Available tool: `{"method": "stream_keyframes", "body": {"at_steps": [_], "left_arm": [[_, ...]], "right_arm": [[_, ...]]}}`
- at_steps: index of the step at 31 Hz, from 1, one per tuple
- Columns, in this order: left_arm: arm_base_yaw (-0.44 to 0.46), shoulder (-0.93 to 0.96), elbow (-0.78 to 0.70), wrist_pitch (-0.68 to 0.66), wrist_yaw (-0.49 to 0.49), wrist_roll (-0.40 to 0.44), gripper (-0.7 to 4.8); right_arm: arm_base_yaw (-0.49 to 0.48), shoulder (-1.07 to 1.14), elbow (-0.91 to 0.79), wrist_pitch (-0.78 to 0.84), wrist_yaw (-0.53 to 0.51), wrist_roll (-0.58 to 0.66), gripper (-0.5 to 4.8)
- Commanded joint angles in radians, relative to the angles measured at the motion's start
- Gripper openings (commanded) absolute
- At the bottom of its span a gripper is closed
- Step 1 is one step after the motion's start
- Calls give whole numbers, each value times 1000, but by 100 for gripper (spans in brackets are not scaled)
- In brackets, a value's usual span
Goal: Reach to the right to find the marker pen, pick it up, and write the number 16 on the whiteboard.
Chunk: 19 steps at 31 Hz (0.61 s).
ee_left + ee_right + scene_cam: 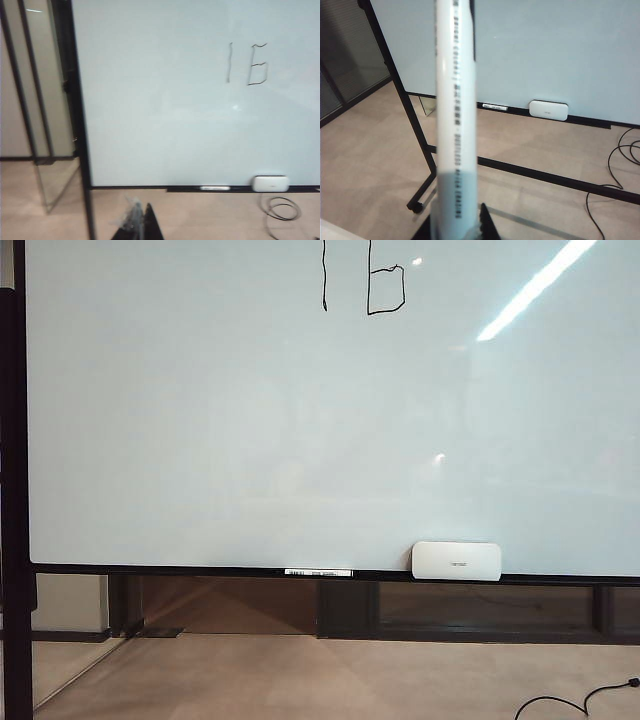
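Observation:
The whiteboard (250, 420) fills the exterior view, and the number 16 (368, 285) stands in thin black strokes at its top edge. Neither gripper shows in that view. In the right wrist view my right gripper (456, 221) is shut on the marker pen (454, 100), a white barrel with black print that runs up out of the picture. It is held well back from the whiteboard (545, 50). In the left wrist view my left gripper (141, 220) has its fingertips together with nothing between them. It faces the whiteboard (175, 100) from a distance, with the number 16 (249, 67) small on it.
A white eraser (456, 561) sits on the board's ledge, with a small white pen-like piece (318, 572) to its left. The board's black stand (415, 130) has a wheeled foot on the floor. Black cables (615, 165) lie on the floor. A glass partition (45, 100) stands left of the board.

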Motion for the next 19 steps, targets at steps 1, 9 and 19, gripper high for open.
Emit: {"method": "stream_keyframes", "body": {"at_steps": [1, 9, 19], "left_arm": [[3, 3, -16, 37, 64, -41, -6], [-11, 3, -90, 118, 83, -63, -6], [-20, 3, -341, 364, 2, -152, -6]], "right_arm": [[-107, -18, -24, 19, -133, -17, -5], [-172, -56, -99, 34, -24, -19, -5], [-173, -69, -324, 332, -2, -39, -5]]}}
